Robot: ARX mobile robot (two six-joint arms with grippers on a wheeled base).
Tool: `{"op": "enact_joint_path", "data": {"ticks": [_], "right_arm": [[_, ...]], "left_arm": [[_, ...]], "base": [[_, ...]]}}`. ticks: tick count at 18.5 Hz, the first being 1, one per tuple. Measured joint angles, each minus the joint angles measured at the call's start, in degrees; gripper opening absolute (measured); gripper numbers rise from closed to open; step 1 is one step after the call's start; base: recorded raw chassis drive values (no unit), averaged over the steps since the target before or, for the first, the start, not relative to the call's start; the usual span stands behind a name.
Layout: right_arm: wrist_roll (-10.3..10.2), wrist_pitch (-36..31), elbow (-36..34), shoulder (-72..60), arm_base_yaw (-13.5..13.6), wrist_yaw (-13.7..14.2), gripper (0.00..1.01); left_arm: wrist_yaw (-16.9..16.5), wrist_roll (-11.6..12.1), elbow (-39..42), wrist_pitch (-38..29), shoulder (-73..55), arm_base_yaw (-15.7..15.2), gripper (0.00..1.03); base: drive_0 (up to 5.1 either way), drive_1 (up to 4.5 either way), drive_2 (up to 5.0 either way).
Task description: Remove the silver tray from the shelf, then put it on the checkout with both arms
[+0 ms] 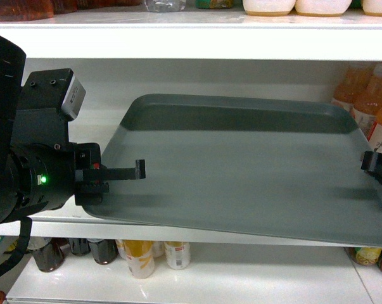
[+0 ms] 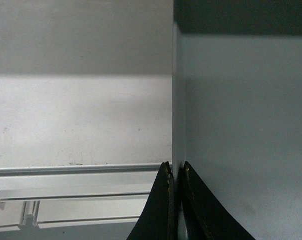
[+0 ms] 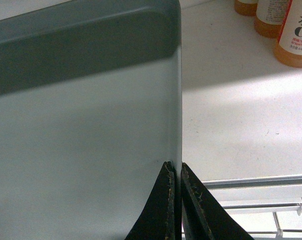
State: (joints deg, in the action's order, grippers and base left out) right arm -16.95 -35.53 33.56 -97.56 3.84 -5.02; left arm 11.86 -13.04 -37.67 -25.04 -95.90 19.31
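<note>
My left gripper (image 1: 124, 172) was black, its bulky dark housing showing one small green light (image 1: 42, 180) and a grey block on top. My right gripper (image 1: 375, 166) was black too. The silver tray (image 1: 241, 164) looked plain matte grey-green, unmarked, darker along its shaded far rim. The shelf (image 1: 178, 41) was glossy white. The bottles (image 1: 374, 101) at right were orange with white labels printed in red and black. Lower bottles (image 1: 143, 256) showed yellow-orange and dark brown.
</note>
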Motion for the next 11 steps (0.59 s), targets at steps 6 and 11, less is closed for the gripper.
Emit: {"op": "enact_joint_path", "data": {"ticks": [6,11], "right_arm": [[0.0,0.0,0.0,0.0,0.0,-0.1,0.02],[0.0,0.1,0.0,0.0,0.3,-0.2,0.02]], "left_arm": [[0.0,0.0,0.0,0.0,0.0,0.0,0.03],[0.2,0.1,0.0,0.1,0.0,0.0,0.03]], "base": [[0.0,0.0,0.0],[0.0,0.0,0.0]]}}
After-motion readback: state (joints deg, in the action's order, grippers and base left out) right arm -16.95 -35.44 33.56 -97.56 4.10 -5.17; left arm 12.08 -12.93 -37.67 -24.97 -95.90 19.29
